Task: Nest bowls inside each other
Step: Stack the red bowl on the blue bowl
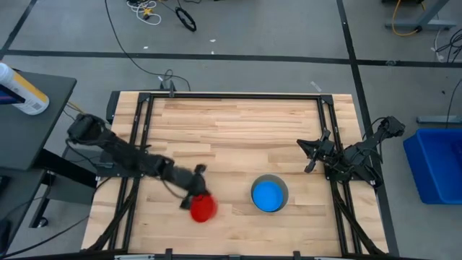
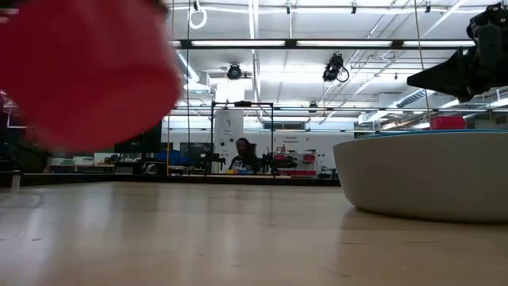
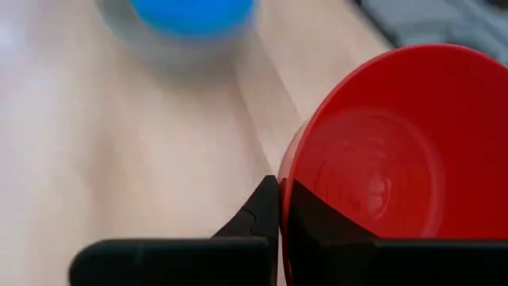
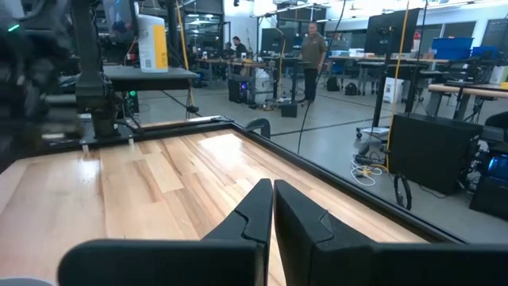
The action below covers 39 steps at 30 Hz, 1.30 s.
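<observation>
A red bowl (image 1: 203, 207) is held near the table's front edge, left of centre, by my left gripper (image 1: 195, 193), which is shut on it. In the low view the red bowl (image 2: 83, 71) hangs above the table top. To its right, a pale grey bowl (image 1: 280, 186) stands on its base with a blue bowl (image 1: 268, 196) nested inside it. My right gripper (image 4: 272, 208) waits shut at the table's right side, holding nothing. My left gripper pinches the red bowl's rim (image 3: 287, 199), one finger inside the bowl (image 3: 333, 230) and one outside (image 3: 258, 210). The fingers reach in from the table's left side, slanting down. The bowl is lifted clear of the table and tilted.
A black frame (image 1: 231, 96) runs around the wooden table top. The grey bowl (image 2: 429, 175) with the blue one stands about a bowl's width to the right of the red bowl. Bare wood (image 1: 238, 137) spreads across the table's middle and far part.
</observation>
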Each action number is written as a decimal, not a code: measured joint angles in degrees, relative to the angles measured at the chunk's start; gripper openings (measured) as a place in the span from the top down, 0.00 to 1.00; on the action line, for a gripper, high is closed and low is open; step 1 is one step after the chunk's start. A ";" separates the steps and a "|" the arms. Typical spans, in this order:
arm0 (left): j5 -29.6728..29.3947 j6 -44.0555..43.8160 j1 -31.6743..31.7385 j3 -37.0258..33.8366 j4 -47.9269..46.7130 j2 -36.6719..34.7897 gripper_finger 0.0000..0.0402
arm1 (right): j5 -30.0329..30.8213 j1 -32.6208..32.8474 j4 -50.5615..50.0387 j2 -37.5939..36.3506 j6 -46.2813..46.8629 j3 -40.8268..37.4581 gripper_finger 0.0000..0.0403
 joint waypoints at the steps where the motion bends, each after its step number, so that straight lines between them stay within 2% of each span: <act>1: 0.81 2.84 2.07 0.00 3.65 0.00 0.99 | 0.00 0.01 0.00 0.00 0.00 0.00 0.94; 4: 3.16 10.05 8.23 0.07 13.08 0.04 0.99 | 0.00 0.00 0.00 0.00 0.00 0.00 0.94; 7: 9.26 12.88 13.79 2.84 17.43 2.27 0.99 | 0.00 0.00 0.00 0.00 0.00 0.00 0.94; 11: 15.26 15.73 17.50 10.91 15.62 8.87 0.99 | 0.00 0.01 -0.44 0.00 0.01 0.00 0.94; 17: 21.75 22.05 18.22 27.78 7.23 20.95 0.99 | -0.06 0.00 -1.61 0.02 1.07 0.00 0.94; 23: 25.00 24.95 18.25 40.63 6.23 30.99 0.99 | -0.11 0.01 -1.86 0.02 1.07 0.00 0.94; 28: 25.86 25.82 18.21 47.85 6.09 38.46 0.99 | -0.12 0.01 -2.66 0.01 1.07 0.00 0.94; 33: 26.06 25.87 18.25 52.50 6.06 42.95 0.99 | -0.13 0.00 -3.64 0.00 1.07 0.00 0.94; 39: 24.91 26.30 18.23 55.19 0.37 45.37 0.99 | -0.13 0.01 -4.18 0.00 1.07 0.00 0.94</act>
